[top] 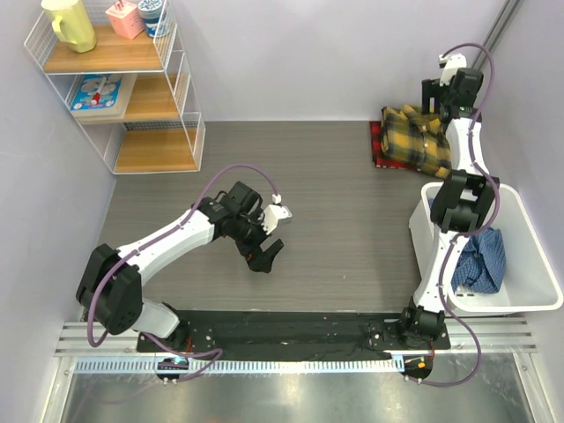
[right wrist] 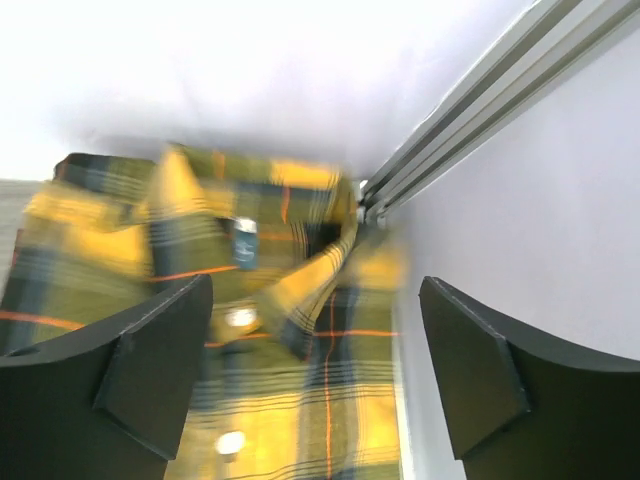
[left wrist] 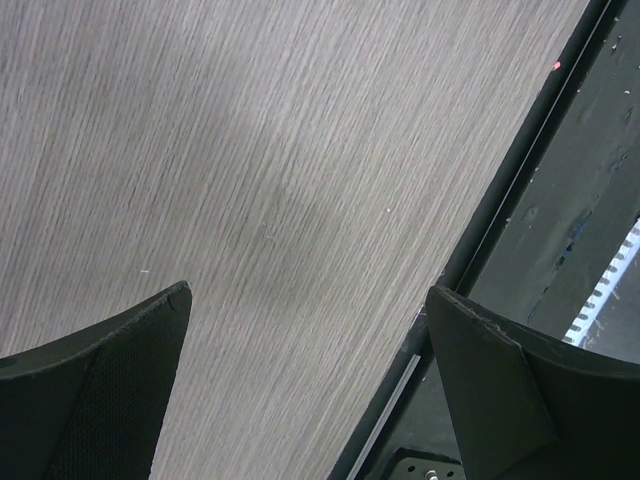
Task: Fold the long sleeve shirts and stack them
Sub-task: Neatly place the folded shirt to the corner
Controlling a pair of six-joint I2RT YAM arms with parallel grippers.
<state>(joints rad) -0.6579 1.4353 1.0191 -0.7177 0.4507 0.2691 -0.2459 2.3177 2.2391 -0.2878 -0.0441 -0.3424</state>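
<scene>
1. Table (top: 335,176): grey wood-grain surface
2. Yellow plaid shirt (top: 414,141): lies at far right corner, on top of red-and-black shirt (top: 375,150), whose edge shows at left
3. Right jaws: spread wide, empty, above yellow plaid shirt
4. Left jaws: spread wide, empty, over bare table

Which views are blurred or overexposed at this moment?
Right wrist: the yellow plaid shirt is smeared with blur, and the wall above it is blown out to white. Left wrist: sharp, the table grain crisp, with a soft shadow mid-frame. Top external: sharp and evenly lit.
</scene>
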